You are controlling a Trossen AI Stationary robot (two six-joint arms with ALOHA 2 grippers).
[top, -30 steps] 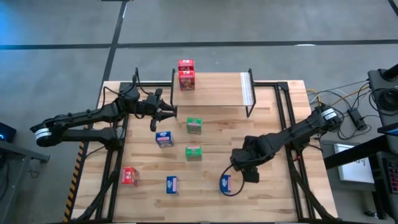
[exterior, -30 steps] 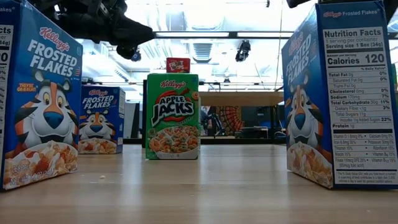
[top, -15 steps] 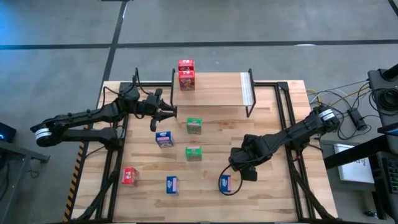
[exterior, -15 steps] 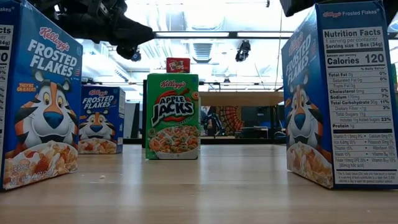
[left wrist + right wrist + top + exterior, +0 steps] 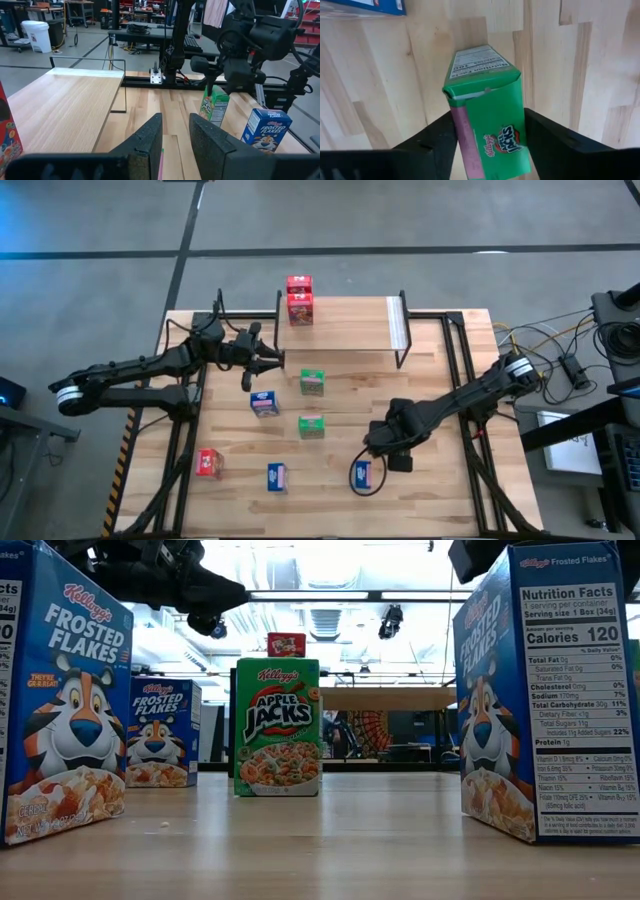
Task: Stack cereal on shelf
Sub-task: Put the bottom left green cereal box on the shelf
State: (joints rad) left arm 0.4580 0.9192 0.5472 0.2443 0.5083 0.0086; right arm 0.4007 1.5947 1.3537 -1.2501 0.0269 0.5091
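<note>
My right gripper [image 5: 385,448] points down near the table's front right, shut on a green cereal box [image 5: 487,105] that the hand hides in the high view. A blue box [image 5: 362,475] stands just nearer the front edge. The shelf [image 5: 350,330] stands at the far middle, with two red boxes [image 5: 299,305] at its left end. On the table stand two more green boxes [image 5: 313,383] [image 5: 311,427], two more blue ones [image 5: 264,403] [image 5: 277,476] and a red one [image 5: 209,463]. My left gripper [image 5: 275,360] waits by the shelf's left end, narrowly open and holding nothing. My right gripper has the green box pinched between its two fingers [image 5: 437,142], one on each of two opposite sides [image 5: 520,125], with no gap showing on either side. The fingers come from above, pointing down. Whether the box still rests on the table, I cannot tell.
Black frame rails [image 5: 455,370] run along the table's left and right sides. Bare wood [image 5: 430,500] lies to the right of the blue box near the front edge. In the low view two big-looking blue boxes [image 5: 545,690] [image 5: 60,700] stand close on either side.
My right gripper has sunk a little toward the table and drifted slightly toward the near left, over the hidden green box. The boxes on the table and shelf have stayed where they were.
</note>
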